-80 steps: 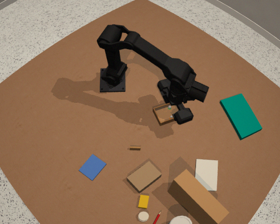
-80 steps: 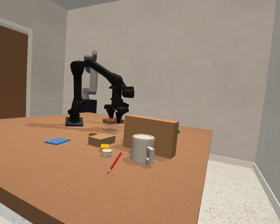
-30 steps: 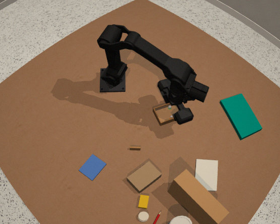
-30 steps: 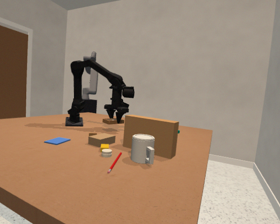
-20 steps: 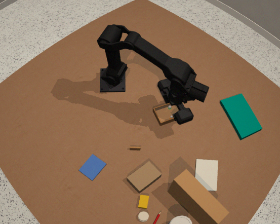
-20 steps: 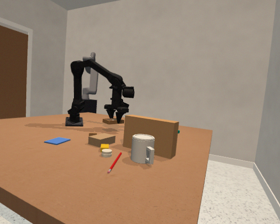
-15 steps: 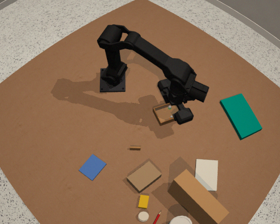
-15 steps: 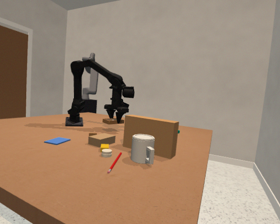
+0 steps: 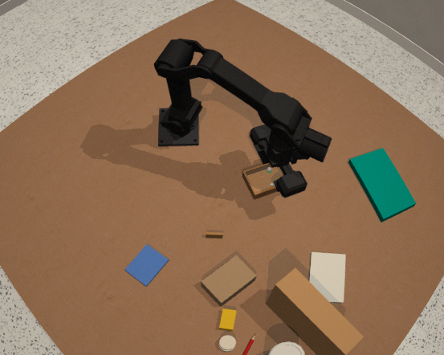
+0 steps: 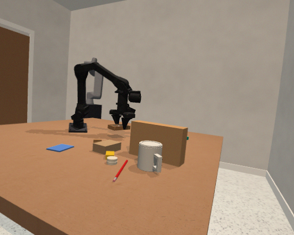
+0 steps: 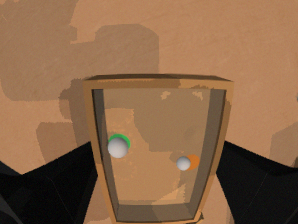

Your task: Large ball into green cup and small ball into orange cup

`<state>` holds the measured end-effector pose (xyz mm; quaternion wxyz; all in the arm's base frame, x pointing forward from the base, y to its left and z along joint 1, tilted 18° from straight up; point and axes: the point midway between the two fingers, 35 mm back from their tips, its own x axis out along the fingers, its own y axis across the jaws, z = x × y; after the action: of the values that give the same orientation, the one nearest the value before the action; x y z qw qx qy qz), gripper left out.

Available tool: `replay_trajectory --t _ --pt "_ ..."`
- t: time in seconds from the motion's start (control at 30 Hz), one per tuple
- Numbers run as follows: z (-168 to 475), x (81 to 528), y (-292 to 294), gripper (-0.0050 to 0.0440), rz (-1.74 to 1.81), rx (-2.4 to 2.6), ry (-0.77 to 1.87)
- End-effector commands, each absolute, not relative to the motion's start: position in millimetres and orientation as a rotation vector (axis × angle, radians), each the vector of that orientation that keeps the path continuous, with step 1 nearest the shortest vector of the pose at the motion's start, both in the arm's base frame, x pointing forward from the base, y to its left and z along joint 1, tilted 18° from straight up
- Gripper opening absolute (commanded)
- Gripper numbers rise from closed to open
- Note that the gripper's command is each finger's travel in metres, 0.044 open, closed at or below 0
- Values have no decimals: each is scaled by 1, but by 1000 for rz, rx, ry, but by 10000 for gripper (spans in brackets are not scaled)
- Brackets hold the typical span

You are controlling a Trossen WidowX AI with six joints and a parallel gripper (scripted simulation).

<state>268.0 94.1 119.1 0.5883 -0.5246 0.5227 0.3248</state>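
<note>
Blue pad; red pencil; speckled pale floor.

Toward the desk's near edge stand a tall brown box and a light grey mug; a flat green block lies near its right corner.

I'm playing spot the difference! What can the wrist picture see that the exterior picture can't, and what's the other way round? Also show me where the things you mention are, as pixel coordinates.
Only the wrist view: the green cup (image 11: 126,139), the orange cup (image 11: 194,161), the large ball (image 11: 118,148) and the small ball (image 11: 183,163), each ball beside or partly over its cup's colour.

Only the exterior view: the mug (image 10: 149,157), the red pencil (image 10: 120,170), the blue sheet (image 10: 60,148) and the yellow block (image 10: 110,154).

Both: the wooden puzzle (image 11: 226,125) (image 10: 115,127), and the gripper (image 11: 157,145) (image 10: 121,127) shut on it.
</note>
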Motion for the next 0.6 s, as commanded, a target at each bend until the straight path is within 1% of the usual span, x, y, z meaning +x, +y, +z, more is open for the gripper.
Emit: replay_trajectory --t 0.0,0.57 --pt "119 268 94 0 760 -1223 1220" --pt "119 268 95 0 757 -1226 1224"
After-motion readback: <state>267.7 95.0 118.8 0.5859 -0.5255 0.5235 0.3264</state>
